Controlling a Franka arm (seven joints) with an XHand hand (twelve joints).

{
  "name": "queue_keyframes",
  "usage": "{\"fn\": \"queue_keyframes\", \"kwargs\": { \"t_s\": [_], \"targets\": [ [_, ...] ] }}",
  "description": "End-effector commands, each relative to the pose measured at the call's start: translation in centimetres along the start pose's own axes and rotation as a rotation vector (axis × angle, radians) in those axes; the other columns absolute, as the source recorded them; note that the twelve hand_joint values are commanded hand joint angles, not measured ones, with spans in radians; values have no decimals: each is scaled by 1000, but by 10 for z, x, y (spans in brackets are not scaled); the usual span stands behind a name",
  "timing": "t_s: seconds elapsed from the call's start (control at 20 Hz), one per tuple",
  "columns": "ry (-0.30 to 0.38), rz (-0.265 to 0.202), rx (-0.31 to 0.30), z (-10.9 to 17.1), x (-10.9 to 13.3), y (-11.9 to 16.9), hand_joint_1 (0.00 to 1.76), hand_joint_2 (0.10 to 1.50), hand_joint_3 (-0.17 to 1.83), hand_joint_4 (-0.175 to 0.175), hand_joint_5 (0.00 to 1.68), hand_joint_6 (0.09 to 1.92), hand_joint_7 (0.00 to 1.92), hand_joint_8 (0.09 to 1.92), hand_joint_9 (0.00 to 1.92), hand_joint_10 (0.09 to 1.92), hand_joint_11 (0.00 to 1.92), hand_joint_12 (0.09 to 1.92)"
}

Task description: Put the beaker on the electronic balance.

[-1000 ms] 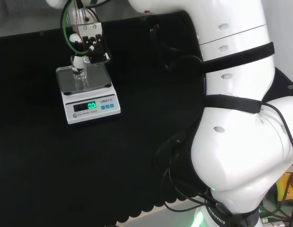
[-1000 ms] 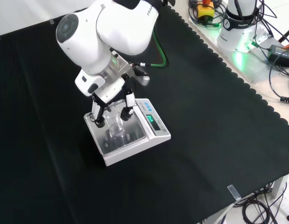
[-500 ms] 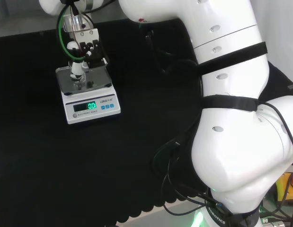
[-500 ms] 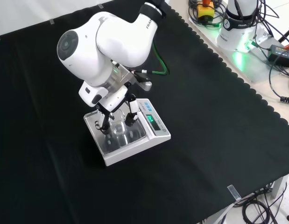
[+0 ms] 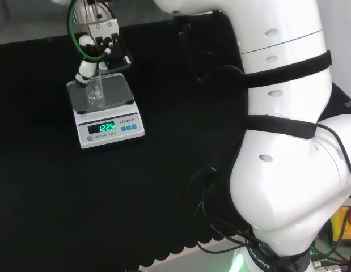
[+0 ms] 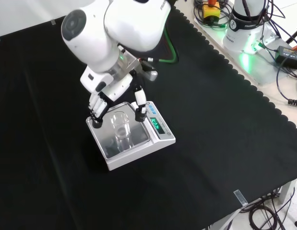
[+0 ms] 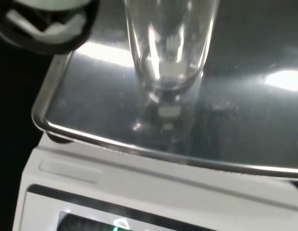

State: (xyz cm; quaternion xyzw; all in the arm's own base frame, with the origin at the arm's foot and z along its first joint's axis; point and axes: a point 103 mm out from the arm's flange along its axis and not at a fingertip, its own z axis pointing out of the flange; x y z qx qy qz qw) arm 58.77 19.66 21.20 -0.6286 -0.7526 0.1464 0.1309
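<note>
A small clear glass beaker (image 6: 120, 125) (image 5: 96, 90) (image 7: 165, 48) stands upright on the steel pan of the white electronic balance (image 6: 160, 143) (image 5: 110, 129), whose green display is lit. The black and white hand (image 6: 110, 93) (image 5: 101, 48) hovers just above the beaker, fingers spread to either side of it and apart from the glass. In the wrist view a blurred fingertip (image 7: 47, 24) shows beside the beaker, with the pan (image 7: 245, 120) under it.
Black cloth (image 6: 210, 120) covers the bench around the balance. The arm's big white links (image 5: 277, 141) stand at the head view's right. Cables and a power unit (image 6: 244, 28) lie beyond the cloth's scalloped edge in the front view.
The hand has let go of the beaker, fingers spreading. The beaker stays on the pan, and the balance display has changed from zero to a reading.
</note>
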Motion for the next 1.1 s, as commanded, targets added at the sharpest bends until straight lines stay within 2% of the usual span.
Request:
{"fn": "queue_keyframes", "kwargs": {
  "t_s": [0.05,0.3,0.55,0.9,1.1],
  "targets": [
    [10,0,-36,-35,-6,-31,710,544,350,-137,176,87,0,573,145,937,479,1441],
    [36,1,-54,-55,-6,-47,671,566,289,-135,176,87,0,604,152,947,479,1448],
    [69,24,-51,-66,-13,-58,649,579,264,-133,177,87,0,632,166,945,487,1446],
    [72,52,-25,-66,-18,-65,629,592,255,-131,177,87,0,647,176,944,498,1444],
    [75,46,-15,-65,-18,-62,624,599,253,-130,177,87,0,650,179,943,501,1441]
  ]
}}
